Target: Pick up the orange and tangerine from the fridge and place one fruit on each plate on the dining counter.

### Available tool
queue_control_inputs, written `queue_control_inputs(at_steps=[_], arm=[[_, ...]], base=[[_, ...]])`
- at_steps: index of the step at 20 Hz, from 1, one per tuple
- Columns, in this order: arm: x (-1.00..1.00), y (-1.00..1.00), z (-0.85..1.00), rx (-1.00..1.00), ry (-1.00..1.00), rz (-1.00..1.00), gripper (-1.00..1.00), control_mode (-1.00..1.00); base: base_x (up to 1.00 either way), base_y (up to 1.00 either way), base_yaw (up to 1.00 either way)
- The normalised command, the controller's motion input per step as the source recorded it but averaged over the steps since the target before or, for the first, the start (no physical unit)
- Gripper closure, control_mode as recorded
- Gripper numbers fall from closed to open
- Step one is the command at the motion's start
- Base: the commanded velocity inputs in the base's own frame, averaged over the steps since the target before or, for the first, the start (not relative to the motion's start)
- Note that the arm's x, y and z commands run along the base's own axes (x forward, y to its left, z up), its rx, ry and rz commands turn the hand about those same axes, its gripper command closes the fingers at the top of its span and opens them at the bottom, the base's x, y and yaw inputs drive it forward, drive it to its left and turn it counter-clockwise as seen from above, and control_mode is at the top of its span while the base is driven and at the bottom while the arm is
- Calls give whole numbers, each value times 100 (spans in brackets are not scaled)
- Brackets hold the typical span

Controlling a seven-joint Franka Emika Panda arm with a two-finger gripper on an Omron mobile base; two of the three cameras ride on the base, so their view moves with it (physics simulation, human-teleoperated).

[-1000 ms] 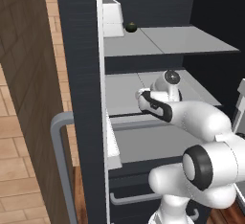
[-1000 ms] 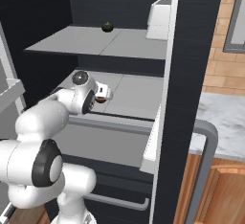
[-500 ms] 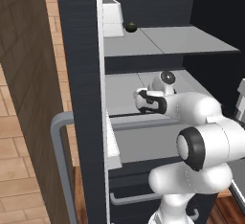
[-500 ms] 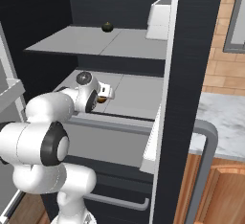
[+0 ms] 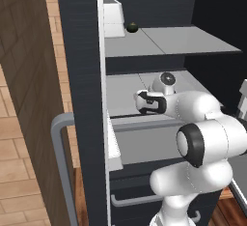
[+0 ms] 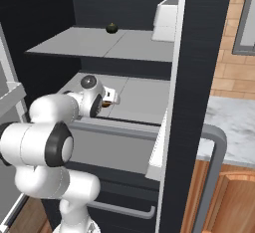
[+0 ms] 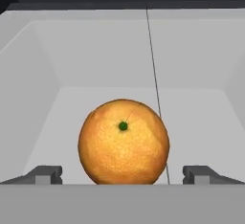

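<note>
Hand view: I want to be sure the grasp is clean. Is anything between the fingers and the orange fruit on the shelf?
Nothing visible is. The orange fruit sits on the bare pale fridge shelf, centred between the two fingers, which stand apart on either side of it.

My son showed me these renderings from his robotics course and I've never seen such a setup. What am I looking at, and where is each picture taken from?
A white robot arm reaches into an open black fridge. Two pictures come from cameras on its base, behind the arm to its left and right. The third looks along the claw, whose two fingertips stand apart on either side of an orange fruit lying on the pale middle shelf; nothing is gripped yet. Another small dark round thing sits on the upper shelf, too small to identify.
</note>
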Motion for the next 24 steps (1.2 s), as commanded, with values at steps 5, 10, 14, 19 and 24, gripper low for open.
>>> queue_control_inputs(at_steps=[5,10,14,19,24], arm=[[9,0,-15,0,0,0,-100,-100],[2,0,-13,0,0,0,-100,-100],[9,0,-10,0,0,0,-100,-100],[21,0,-7,0,0,0,-100,-100],[25,0,-8,0,0,0,-100,-100]], base=[[0,0,0],[0,0,0],[0,0,0],[0,0,0],[0,0,0]])
